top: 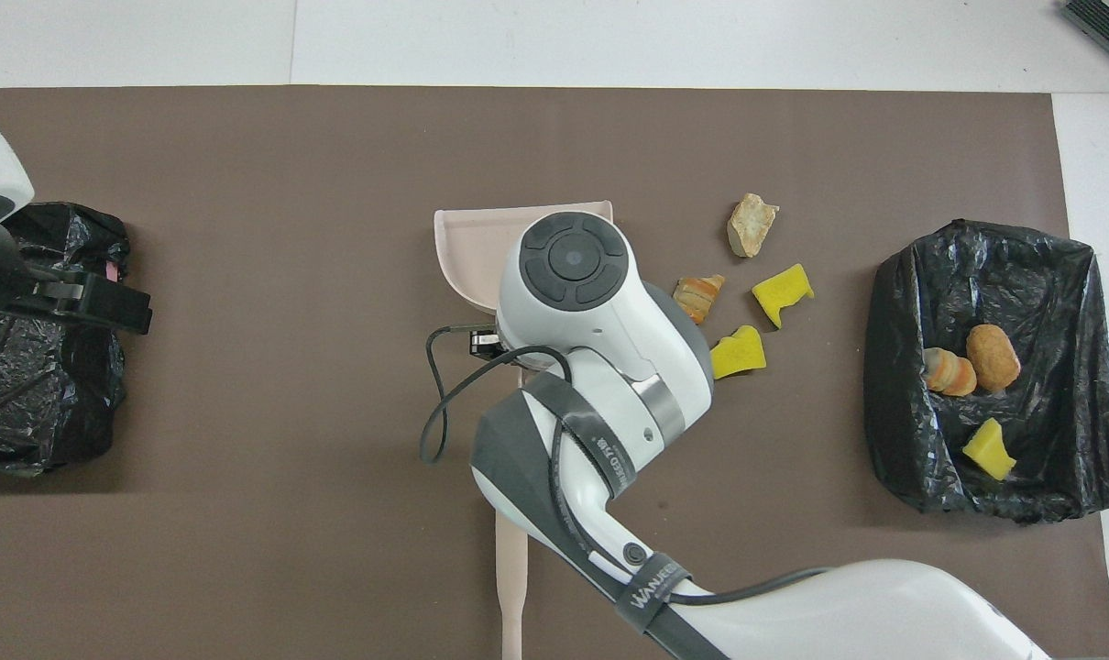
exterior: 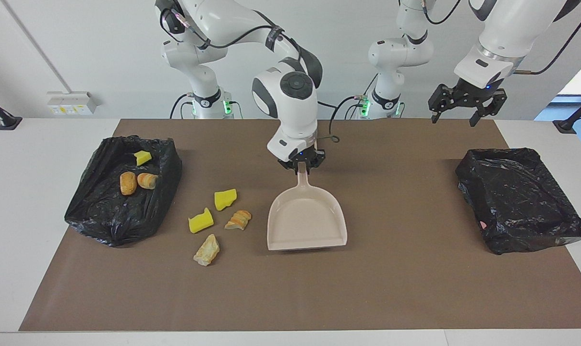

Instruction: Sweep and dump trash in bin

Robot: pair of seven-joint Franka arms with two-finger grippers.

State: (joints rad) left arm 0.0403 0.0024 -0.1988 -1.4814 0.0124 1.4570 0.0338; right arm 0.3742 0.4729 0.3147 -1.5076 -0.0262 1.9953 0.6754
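Observation:
Several trash scraps lie on the brown mat beside the beige dustpan [exterior: 306,226], toward the right arm's end: two yellow sponge chunks [exterior: 225,199] [exterior: 200,221], a striped bread lump [exterior: 238,219] and a tan lump [exterior: 207,250]. The black-lined bin [exterior: 103,226] at that end holds one yellow chunk [exterior: 142,157] and two bread lumps [exterior: 127,183] [exterior: 147,180]. My right gripper [exterior: 302,166] is shut on the dustpan's handle; the pan is held in the air, empty. In the overhead view my right arm hides most of the pan [top: 467,240]. My left gripper [exterior: 456,117] waits open in the air.
A second black-lined bin [exterior: 518,199] stands at the left arm's end, under my left gripper [top: 87,302] in the overhead view. A beige handle [top: 510,568], the dustpan's, reaches toward the robots' edge, partly under my right arm.

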